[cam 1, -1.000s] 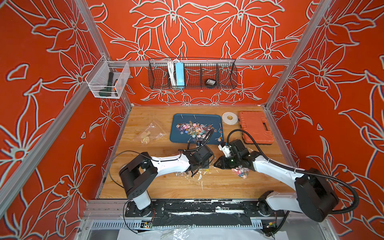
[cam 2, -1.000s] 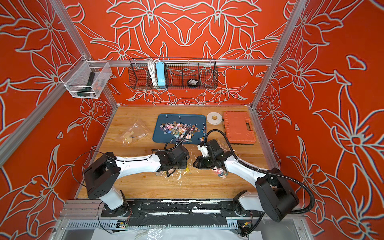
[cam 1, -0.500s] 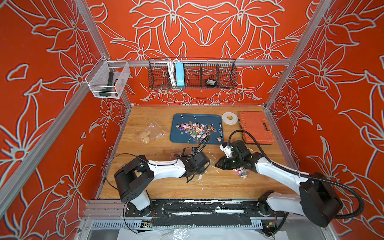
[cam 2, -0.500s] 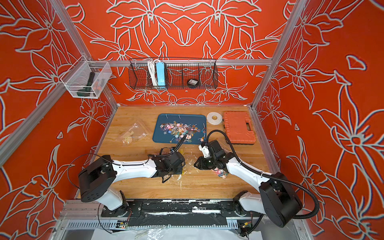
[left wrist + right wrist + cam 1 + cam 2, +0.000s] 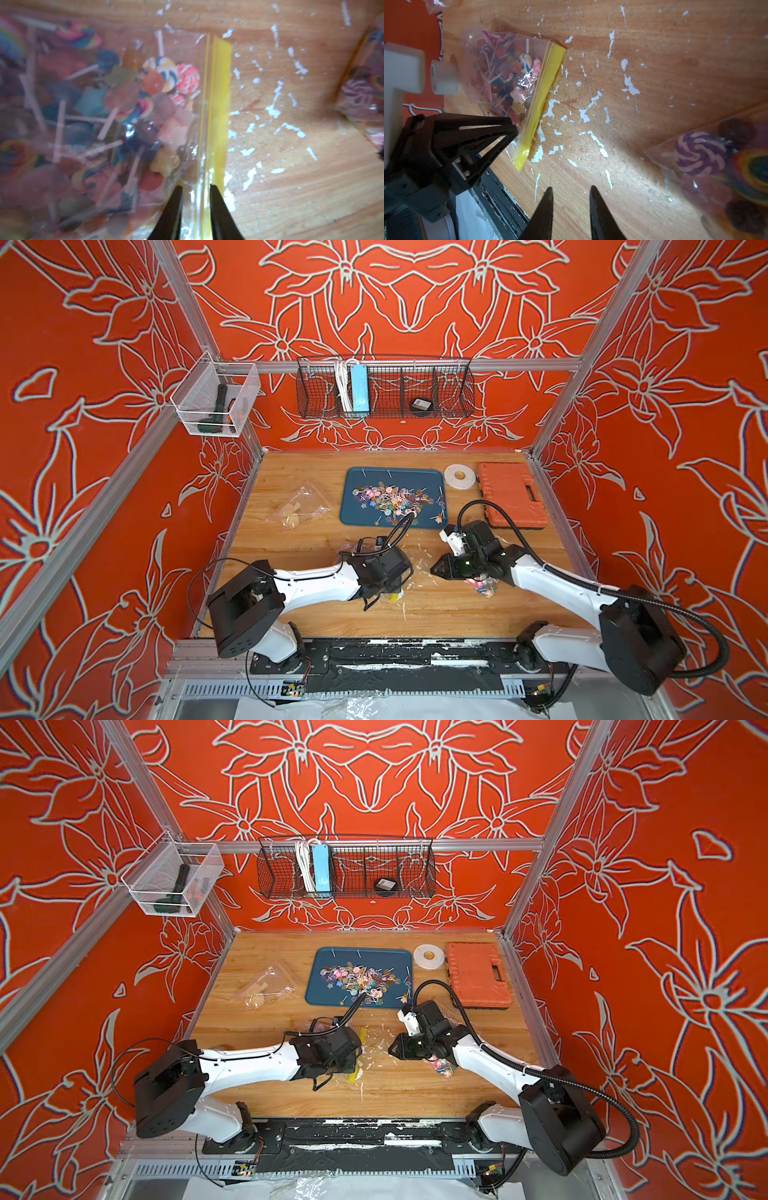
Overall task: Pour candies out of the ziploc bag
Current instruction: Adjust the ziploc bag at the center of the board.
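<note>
Left pincer (image 5: 195, 191) retreated, spread at crinkly ziploc bag's (image 5: 191, 128) yellow strip (image 5: 220, 104); right pincer (image 5: 571, 191) spread.

Two candy-filled ziploc bags (image 5: 502, 83); one tray (image 5: 361, 477); two tape rolls (image 5: 451, 480).

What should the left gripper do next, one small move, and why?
Probably lower and close the left gripper on the ziploc bag. Its jaws stand open over the clear edge beside the yellow zip strip, the candies are inside, and the right gripper is open over bare wood.
</note>
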